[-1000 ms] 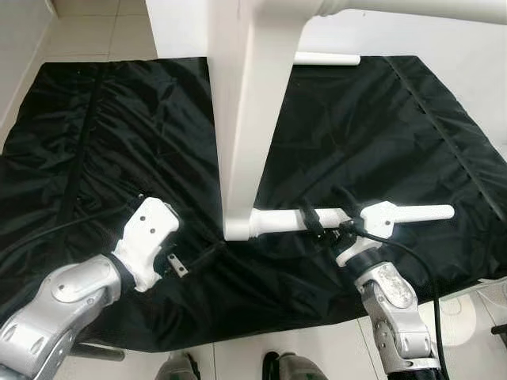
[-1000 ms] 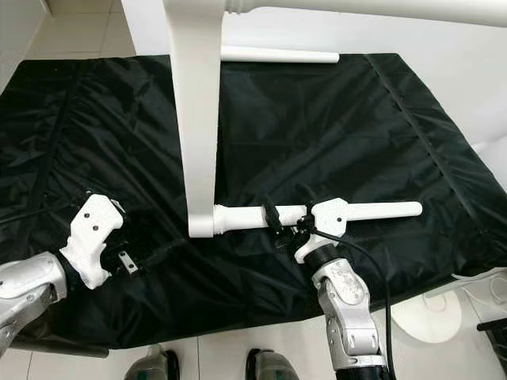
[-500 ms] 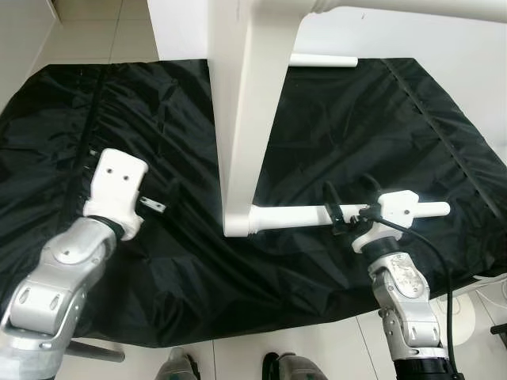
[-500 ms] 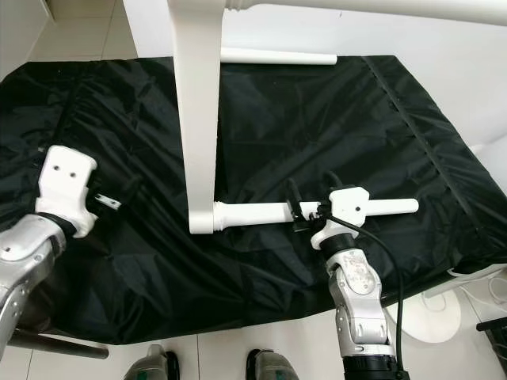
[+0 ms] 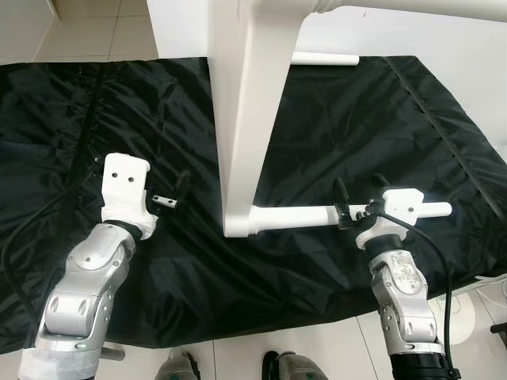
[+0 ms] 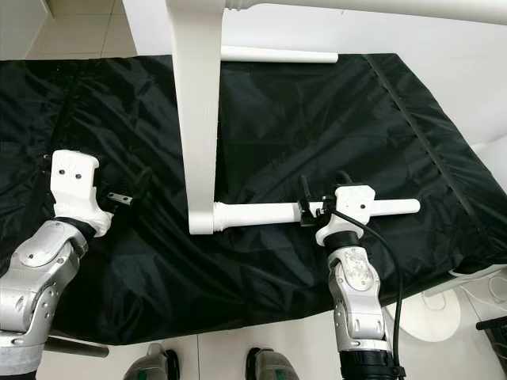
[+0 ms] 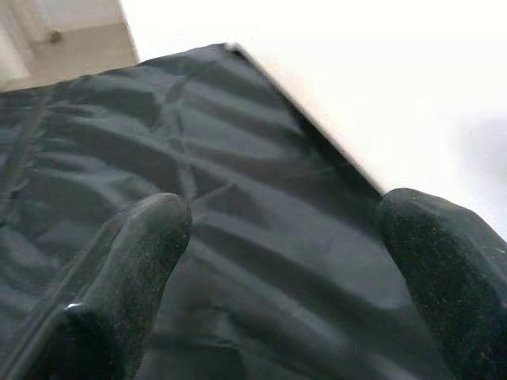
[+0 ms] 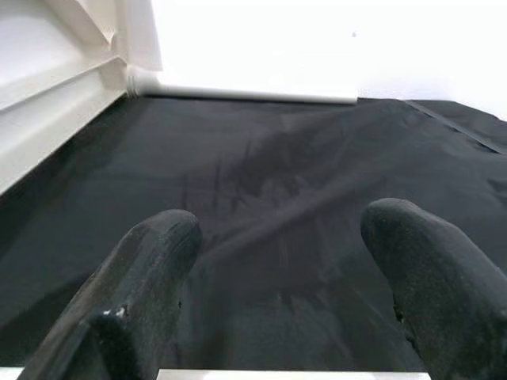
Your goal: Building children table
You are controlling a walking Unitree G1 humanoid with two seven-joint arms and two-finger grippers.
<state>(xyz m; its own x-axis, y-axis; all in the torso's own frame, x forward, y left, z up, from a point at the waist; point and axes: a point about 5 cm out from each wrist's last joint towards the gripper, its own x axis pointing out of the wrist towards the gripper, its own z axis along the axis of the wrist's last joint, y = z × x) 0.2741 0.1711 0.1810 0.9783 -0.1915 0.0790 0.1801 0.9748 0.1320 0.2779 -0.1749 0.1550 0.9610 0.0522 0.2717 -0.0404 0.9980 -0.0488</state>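
Children table, partly built: near leg [image 5: 297, 216] seated in white frame [image 5: 244, 119], far leg [image 5: 325, 58] seated too; left end effector [image 5: 176, 190] and right end effector [image 5: 356, 194] held open, empty.

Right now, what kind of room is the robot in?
Probably a room in a home, used as a building spot. The floor is pale tile, a black cloth is spread over a work table, and a half-built white table lies on the cloth.
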